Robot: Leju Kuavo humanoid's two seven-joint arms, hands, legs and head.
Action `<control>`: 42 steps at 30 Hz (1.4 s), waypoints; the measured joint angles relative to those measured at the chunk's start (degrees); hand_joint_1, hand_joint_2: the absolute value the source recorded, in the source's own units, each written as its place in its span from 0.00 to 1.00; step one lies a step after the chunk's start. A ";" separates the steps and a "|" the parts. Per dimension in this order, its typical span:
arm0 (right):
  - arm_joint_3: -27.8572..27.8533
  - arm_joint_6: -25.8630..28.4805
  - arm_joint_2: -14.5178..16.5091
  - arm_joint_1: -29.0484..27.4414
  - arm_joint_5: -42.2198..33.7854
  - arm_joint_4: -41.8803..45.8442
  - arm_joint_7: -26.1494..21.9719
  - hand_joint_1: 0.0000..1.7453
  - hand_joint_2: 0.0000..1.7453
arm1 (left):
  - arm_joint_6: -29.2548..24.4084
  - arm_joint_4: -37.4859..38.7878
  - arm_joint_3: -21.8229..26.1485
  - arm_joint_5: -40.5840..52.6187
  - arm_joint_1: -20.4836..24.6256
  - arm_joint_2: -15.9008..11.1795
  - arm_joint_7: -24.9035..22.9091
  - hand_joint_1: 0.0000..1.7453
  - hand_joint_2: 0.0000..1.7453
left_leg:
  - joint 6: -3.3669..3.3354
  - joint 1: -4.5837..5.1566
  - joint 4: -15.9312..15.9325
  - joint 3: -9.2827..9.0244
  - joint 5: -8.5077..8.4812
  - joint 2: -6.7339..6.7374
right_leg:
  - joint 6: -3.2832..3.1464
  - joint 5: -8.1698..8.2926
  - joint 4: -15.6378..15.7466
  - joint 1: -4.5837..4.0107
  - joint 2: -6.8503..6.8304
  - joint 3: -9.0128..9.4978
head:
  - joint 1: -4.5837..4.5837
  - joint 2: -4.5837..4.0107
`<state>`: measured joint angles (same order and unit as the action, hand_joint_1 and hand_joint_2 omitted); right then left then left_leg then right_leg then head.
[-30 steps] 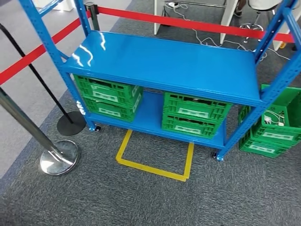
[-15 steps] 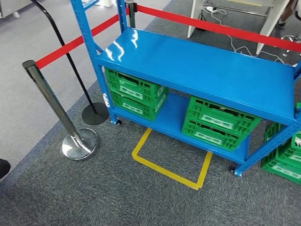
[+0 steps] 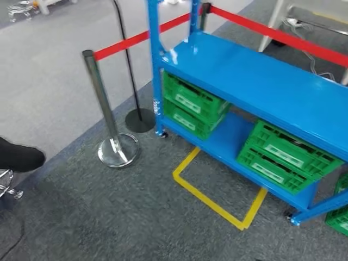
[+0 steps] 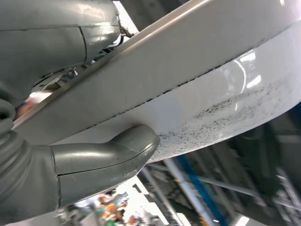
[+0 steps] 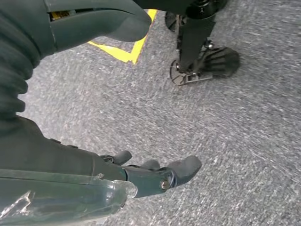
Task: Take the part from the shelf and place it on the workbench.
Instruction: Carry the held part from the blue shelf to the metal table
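Note:
In the left wrist view a large white curved part (image 4: 199, 89), its surface speckled with dark marks, lies in my left hand (image 4: 71, 165). The grey thumb (image 4: 117, 150) presses on one face and the other fingers lie across the opposite face. My right hand (image 5: 81, 165) hangs over the grey carpet with its fingers apart and nothing in them. The blue shelf (image 3: 262, 81) stands ahead on the right in the head view, its top board bare.
Four green crates (image 3: 193, 103) (image 3: 287, 155) sit on the shelf's lower board, and another (image 3: 339, 215) stands on the floor at the right edge. A yellow floor marking (image 3: 217, 204) lies before the shelf. A chrome stanchion (image 3: 104, 109) and red belts (image 3: 127, 41) stand left; a dark shoe (image 3: 20, 155) is at the far left.
The whole head view has swung left: the shelf, crates and yellow marking have slid toward the right of the picture, and a dark shoe has come in on the left.

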<state>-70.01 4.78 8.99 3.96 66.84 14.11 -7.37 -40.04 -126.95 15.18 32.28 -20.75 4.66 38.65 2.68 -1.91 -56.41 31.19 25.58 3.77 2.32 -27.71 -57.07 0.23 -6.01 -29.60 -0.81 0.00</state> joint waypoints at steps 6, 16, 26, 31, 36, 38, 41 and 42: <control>0.00 -0.21 0.11 -0.05 0.00 -0.11 -0.02 0.00 1.00 | -0.03 -0.01 -0.15 0.28 -0.06 -0.16 -0.16 1.00 1.00 | -2.27 0.64 -0.02 0.85 -0.62 -3.57 | 0.51 -6.92 -12.05 0.50 5.16 -5.17 | 0.68 0.02; 0.01 -0.44 0.10 -0.09 0.03 -0.16 0.00 0.00 1.00 | -0.01 0.00 -0.72 0.75 -0.03 -0.39 0.01 1.00 1.00 | -1.30 1.24 0.05 1.85 -1.66 -10.81 | -1.81 0.12 -0.88 -0.53 9.92 -1.12 | 0.68 0.01; 0.00 -0.45 0.11 -0.09 0.04 -0.19 -0.03 0.00 1.00 | -0.03 0.00 -0.91 0.79 -0.05 -0.74 0.04 1.00 1.00 | 0.41 1.10 -9.39 5.75 2.16 -2.95 | -2.50 0.90 0.36 -0.36 2.31 -0.51 | 0.36 0.00; 0.00 -0.43 0.02 -0.06 0.05 -0.19 -0.04 0.00 1.00 | -0.03 0.01 -1.04 0.78 0.06 -0.77 0.13 1.00 1.00 | -0.98 1.28 0.00 0.64 -0.60 0.02 | -1.10 -0.24 -0.36 -0.92 -0.75 -0.28 | 0.51 0.02; 0.02 -0.50 0.07 0.00 0.05 -0.27 -0.06 0.00 1.00 | -0.03 0.00 -1.11 0.85 0.03 -0.78 0.21 1.00 1.00 | -2.60 1.12 0.26 1.16 -1.30 -3.33 | 0.16 -6.16 -10.23 -0.25 4.93 -4.25 | 0.96 0.01; 0.01 -0.51 0.10 -0.22 0.03 -0.32 -0.02 0.00 1.00 | -0.03 0.00 -1.15 0.85 0.03 -0.77 0.21 1.00 1.00 | -2.79 1.22 0.24 1.39 -1.42 -4.88 | 0.17 -8.34 -16.84 -0.21 5.80 -7.66 | 0.96 0.01; 0.00 -0.50 0.10 -0.28 0.02 -0.32 0.00 0.00 1.00 | -0.03 0.00 -1.17 0.86 0.00 -0.76 0.21 1.00 1.00 | -2.65 1.22 0.22 1.34 -1.55 -7.37 | -0.12 -3.91 -12.11 -0.10 6.63 -6.11 | 0.97 0.01; 0.00 -0.50 0.10 -0.23 0.02 -0.32 0.00 0.00 1.00 | -0.03 0.00 -1.17 0.85 0.01 -0.75 0.21 1.00 1.00 | -2.48 1.21 0.19 1.33 -1.60 -8.09 | -0.18 -1.91 -8.05 0.06 7.96 -4.41 | 0.98 0.01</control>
<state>-70.01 4.28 9.09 3.73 66.86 13.79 -7.37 -40.07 -126.95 14.01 33.13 -20.74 3.91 38.86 0.20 -0.69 -56.22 32.52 23.98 -4.32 2.14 -29.62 -65.12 0.30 1.95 -34.01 0.17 0.01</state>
